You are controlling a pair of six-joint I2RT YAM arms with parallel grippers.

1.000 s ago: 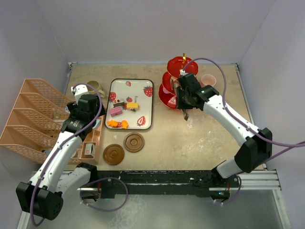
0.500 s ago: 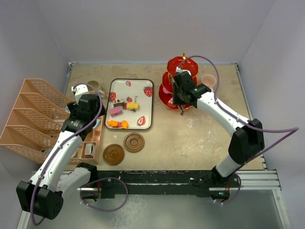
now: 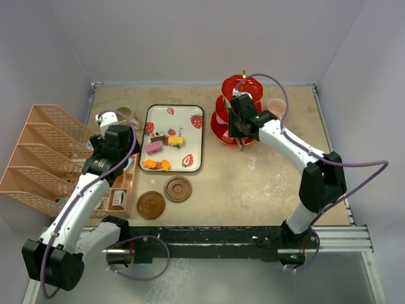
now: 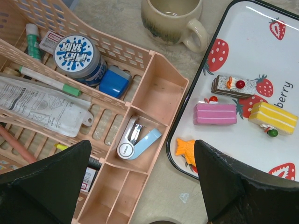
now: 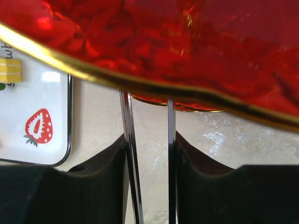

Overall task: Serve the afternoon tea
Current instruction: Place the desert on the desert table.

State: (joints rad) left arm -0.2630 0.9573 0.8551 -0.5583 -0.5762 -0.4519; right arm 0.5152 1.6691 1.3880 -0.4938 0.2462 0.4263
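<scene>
The red three-tier stand [image 3: 235,85] stands at the back right; its gold-edged tier [image 5: 187,42] fills the top of the right wrist view. My right gripper [image 3: 243,124] [image 5: 149,140] is against the stand, shut on the metal tweezers [image 5: 126,121], whose tips are hidden under the tier. Toy sweets lie on the strawberry tray [image 3: 190,114]: a pink cake [image 4: 221,114], a yellow cake [image 4: 273,117], a chocolate slice [image 4: 233,85] and an orange fish [image 4: 186,150]. The olive-brown mug [image 4: 173,18] stands left of the tray, the pink mug [image 3: 276,106] right of the stand. Two brown coasters [image 3: 178,189] [image 3: 151,204] lie in front. My left gripper [image 4: 141,145] hangs open and empty above the organiser.
A peach file rack [image 3: 47,152] fills the left side. A peach desk organiser [image 4: 159,88] beside the tray holds a stapler [image 4: 135,140], a round tin [image 4: 77,53] and pens. Walls close the back and both sides.
My right gripper has moved back and slightly left with the tweezers, in against the red stand. The left arm has not moved.
</scene>
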